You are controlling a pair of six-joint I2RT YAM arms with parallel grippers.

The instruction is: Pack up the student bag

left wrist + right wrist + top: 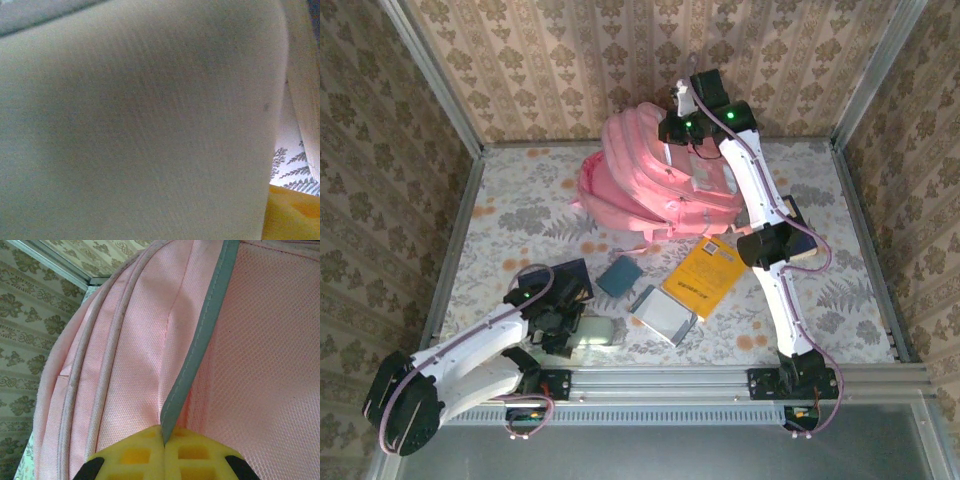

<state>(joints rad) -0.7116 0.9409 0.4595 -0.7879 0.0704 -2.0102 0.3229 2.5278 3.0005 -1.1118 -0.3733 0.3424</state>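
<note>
Above: pink backpack [655, 180] at the far middle of the counter [520, 210], right jaws at its top. Left wrist: pale surface [140, 125] close up; cannot tell left jaws' opening. Right wrist: jaws pinched shut on the backpack's grey strip [200, 340].

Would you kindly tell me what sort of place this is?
Probably a robot test cell: wallpapered panels in metal frames box in a floral table holding a student bag, and a metal rail at its near edge carries the arm bases.
</note>
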